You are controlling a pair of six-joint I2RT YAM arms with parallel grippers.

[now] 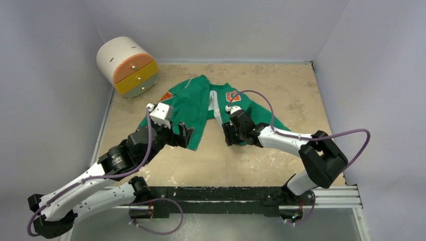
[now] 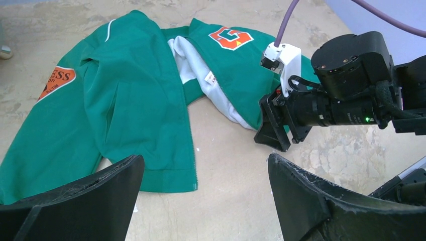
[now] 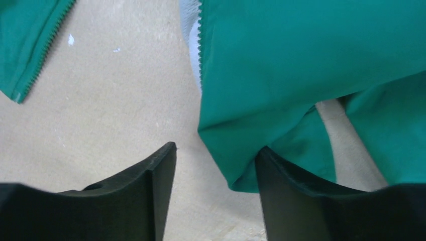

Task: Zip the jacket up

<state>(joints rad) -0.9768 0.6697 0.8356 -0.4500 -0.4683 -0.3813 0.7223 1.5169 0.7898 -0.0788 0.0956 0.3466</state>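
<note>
Green jacket (image 1: 201, 108) lay unzipped on the table (image 1: 281, 85), at twelve o'clock from my bases. My right claw (image 3: 216, 150) stood spread around the one o'clock panel's hem corner (nothing pinched yet), probably to anchor the zip's foot. My left claw (image 2: 203, 188) hung wide open above the eleven o'clock panel's hem.

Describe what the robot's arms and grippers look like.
The left arm and right arm have white links, chunky black joints and a purple cable each. The left gripper and right gripper have two broad black fingers; a white bracket caps each wrist.
</note>
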